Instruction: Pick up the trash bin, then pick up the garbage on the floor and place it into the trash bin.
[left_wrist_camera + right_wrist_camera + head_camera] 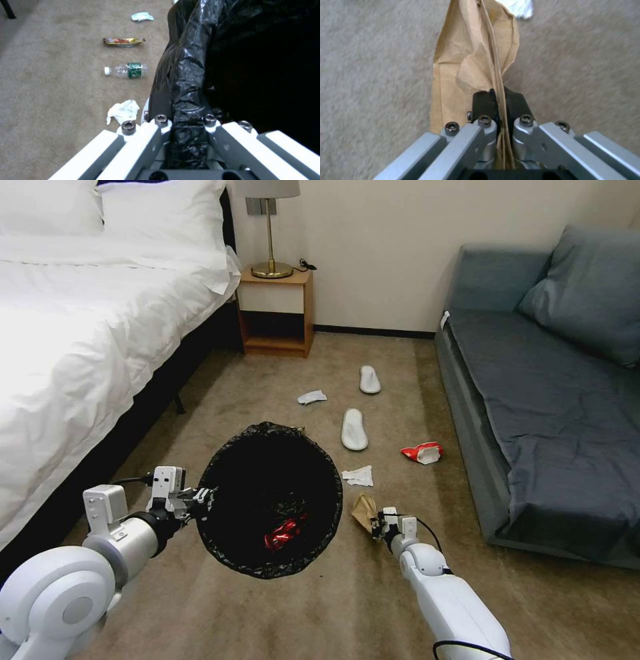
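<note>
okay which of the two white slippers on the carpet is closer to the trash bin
The slipper lying just beyond the trash bin rim; the other slipper lies farther off, toward the nightstand.

Head cam: high, facing forward and down over carpet [280, 613] between bed [80, 333] and sofa [547, 400], both arms in shot. Left wrist cam: close along left pincer [186, 122] at trash bin [186, 75] rim, floor beyond. Right wrist cam: very close down right pincer [500, 105] onto brown paper bag [466, 62]. Bin [270, 500] and bag [363, 510] overlap with head view.
</note>
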